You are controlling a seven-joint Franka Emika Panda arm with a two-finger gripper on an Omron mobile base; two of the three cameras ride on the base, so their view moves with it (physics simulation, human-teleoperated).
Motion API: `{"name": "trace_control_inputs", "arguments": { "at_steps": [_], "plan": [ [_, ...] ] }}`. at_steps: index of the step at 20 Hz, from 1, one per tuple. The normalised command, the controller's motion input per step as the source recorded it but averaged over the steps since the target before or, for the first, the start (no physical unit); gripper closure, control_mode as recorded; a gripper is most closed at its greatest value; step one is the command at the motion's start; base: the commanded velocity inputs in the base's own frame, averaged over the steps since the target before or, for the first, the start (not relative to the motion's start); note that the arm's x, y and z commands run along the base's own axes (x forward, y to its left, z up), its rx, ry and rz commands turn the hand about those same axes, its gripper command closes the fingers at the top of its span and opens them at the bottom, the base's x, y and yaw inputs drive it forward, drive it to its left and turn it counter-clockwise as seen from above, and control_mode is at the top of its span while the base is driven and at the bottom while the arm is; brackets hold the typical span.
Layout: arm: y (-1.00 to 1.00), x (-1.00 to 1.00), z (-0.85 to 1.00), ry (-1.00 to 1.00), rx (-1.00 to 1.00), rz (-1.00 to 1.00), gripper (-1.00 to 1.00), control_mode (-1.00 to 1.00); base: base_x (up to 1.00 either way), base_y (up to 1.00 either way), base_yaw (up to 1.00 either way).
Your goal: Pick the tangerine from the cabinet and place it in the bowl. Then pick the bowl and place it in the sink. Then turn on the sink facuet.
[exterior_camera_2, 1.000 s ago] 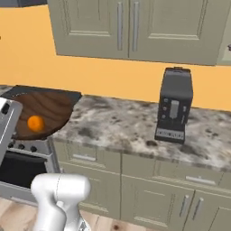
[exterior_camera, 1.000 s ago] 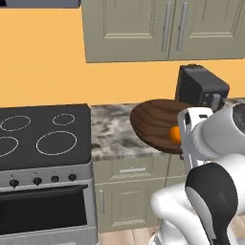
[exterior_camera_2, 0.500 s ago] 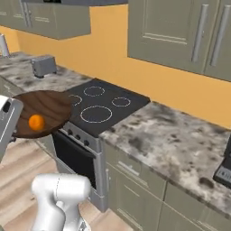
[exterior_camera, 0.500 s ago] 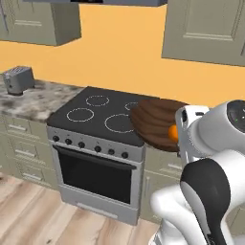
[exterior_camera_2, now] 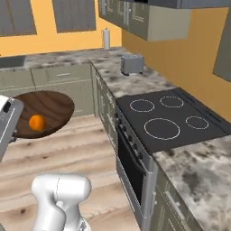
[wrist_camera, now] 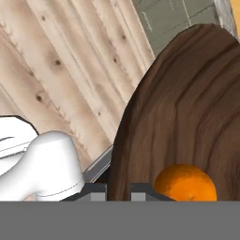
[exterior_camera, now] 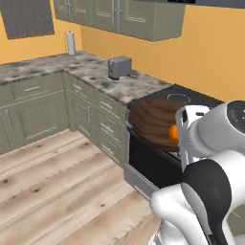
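Nearest, the pincer is clamped narrow on the rim of the bowl; in the hand view its two tips sit at 6 o'clock with the wooden edge between them. The tangerine rests inside the bowl at about 5 o'clock of that view, close to the gripped rim. In the right base view the bowl hangs in the air over the wooden floor, held out at 9 o'clock from the stove, with the tangerine low on its near side.

The step in hand looks like carrying the loaded bowl to the sink. To do it well, keep the bowl level while the base drives, since the fruit lies by the rim and could roll out on a tilt, and turn gently so the one-sided grip does not slip.

Farther off, a toaster stands on the bench at 11 o'clock, wall cabinets above it
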Motion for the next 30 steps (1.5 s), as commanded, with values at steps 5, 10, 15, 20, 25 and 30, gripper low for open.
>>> {"name": "trace_control_inputs", "arguments": {
  "at_steps": [5,10,15,20,25,30],
  "plan": [
    [0.0,0.0,0.0,0.0,0.0,0.0,1.0,1.0,0.59,0.0,0.76],
    [0.0,0.0,0.0,0.0,0.0,0.0,1.0,1.0,0.97,0.06,0.57],
    [0.0,0.0,0.0,0.0,0.0,0.0,1.0,1.0,1.0,0.07,0.34],
    [0.0,0.0,0.0,0.0,0.0,0.0,1.0,1.0,1.0,0.01,0.11],
    [0.0,0.0,0.0,0.0,0.0,0.0,1.0,1.0,1.0,0.09,0.0],
    [0.0,0.0,0.0,0.0,0.0,0.0,1.0,1.0,1.0,0.16,-0.02]
  ]
}}
